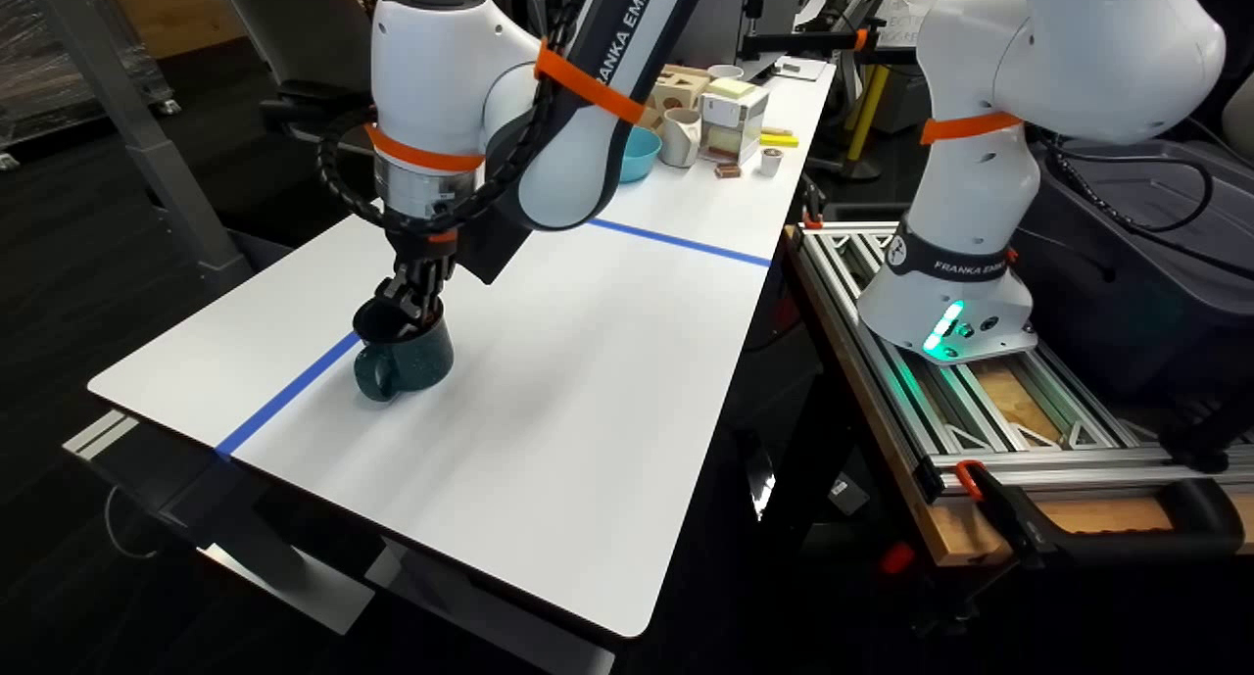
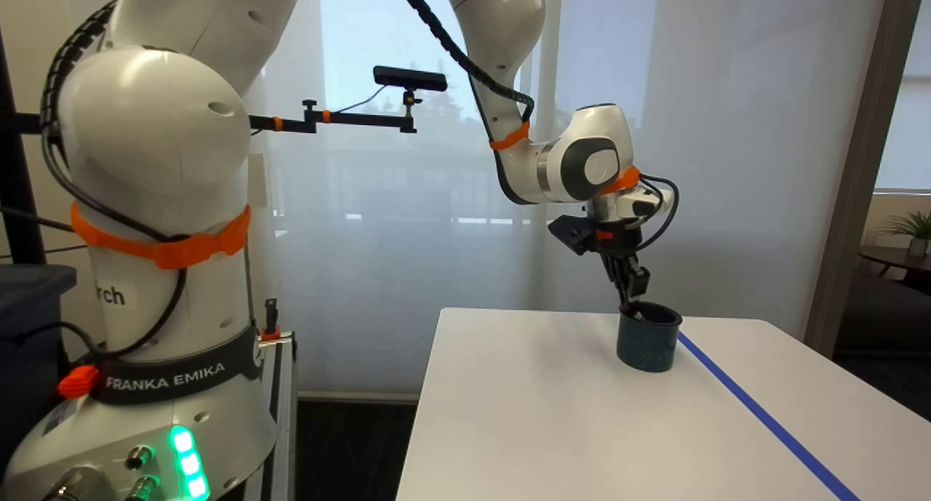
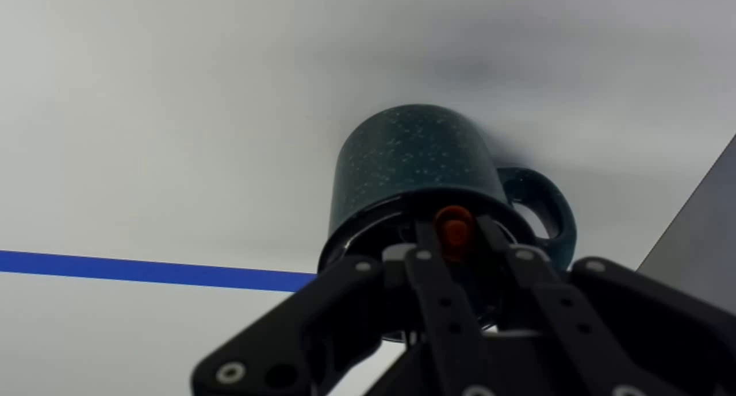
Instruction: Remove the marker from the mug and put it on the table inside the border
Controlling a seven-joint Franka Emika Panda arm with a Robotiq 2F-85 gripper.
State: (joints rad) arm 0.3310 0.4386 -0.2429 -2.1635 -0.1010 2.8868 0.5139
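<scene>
A dark green speckled mug stands upright on the white table, beside the blue tape border. It also shows in an exterior view and in the wrist view, its handle at the right there. The marker shows only its orange-red end in the mug's mouth in the wrist view. Its lower part is hidden. My gripper points down, fingertips inside the mug's mouth, one on each side of the marker. The left finger lies against it; whether the right finger touches is too dark to tell.
A second blue tape line crosses the table. Beyond it stand a teal bowl, a beige mug, a clear-sided box, a small cup and a brown block. The table's edges drop to the floor.
</scene>
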